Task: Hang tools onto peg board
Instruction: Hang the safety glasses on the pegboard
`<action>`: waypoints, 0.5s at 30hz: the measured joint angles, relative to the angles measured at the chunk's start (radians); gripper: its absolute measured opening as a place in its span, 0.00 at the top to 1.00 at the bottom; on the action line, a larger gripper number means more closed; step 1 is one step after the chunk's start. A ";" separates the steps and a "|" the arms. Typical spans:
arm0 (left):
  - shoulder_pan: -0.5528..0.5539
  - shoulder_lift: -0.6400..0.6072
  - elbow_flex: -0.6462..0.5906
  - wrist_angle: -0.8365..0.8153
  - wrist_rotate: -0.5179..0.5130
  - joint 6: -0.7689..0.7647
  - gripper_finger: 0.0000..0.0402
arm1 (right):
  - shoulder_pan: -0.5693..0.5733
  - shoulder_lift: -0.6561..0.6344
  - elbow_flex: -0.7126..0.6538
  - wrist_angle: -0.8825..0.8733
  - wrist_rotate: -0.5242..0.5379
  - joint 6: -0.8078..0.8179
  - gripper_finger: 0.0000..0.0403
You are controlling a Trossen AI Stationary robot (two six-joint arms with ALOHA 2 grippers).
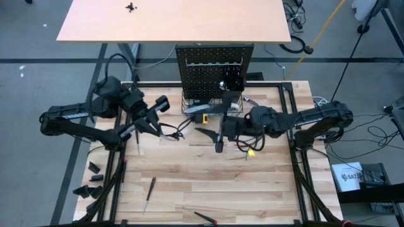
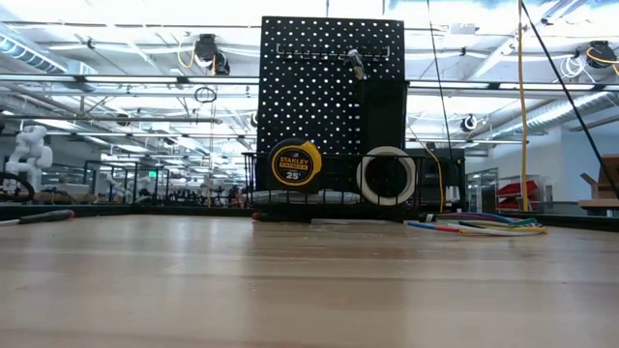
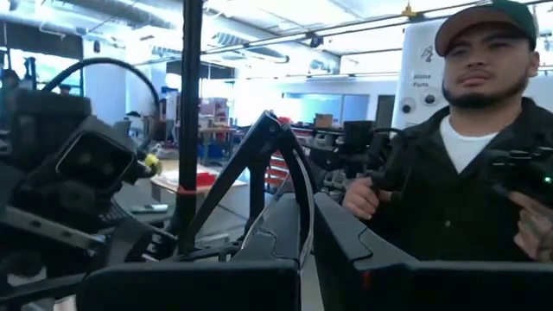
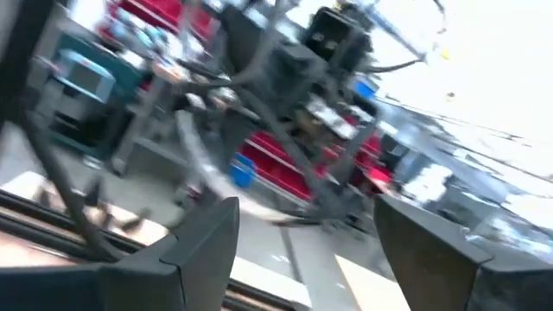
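Above the table, left gripper [image 1: 165,101]: fingers sitting together, holding something thin and black.
Right gripper [image 1: 219,144]: fingers standing apart, empty, near peg board [image 1: 214,66].

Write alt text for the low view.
A black peg board stands upright at the far edge of a wooden table, with a yellow tape measure and a white tape roll at its base. Coloured wires lie to its right.

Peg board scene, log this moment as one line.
left claw: shut, raised | right claw: open, empty | black perforated peg board: yellow tape measure, white tape roll at base
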 joint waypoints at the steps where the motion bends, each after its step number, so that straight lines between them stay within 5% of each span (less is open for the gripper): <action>1: 0.002 0.001 0.000 -0.001 -0.003 0.003 0.98 | 0.010 -0.008 0.000 -0.004 0.035 -0.020 0.35; 7: 0.024 0.000 0.000 -0.003 -0.056 0.042 0.98 | 0.060 -0.033 0.001 -0.066 0.162 -0.072 0.35; 15: 0.044 0.025 0.000 0.001 -0.154 0.046 0.98 | 0.067 -0.034 0.001 -0.084 0.165 -0.051 0.35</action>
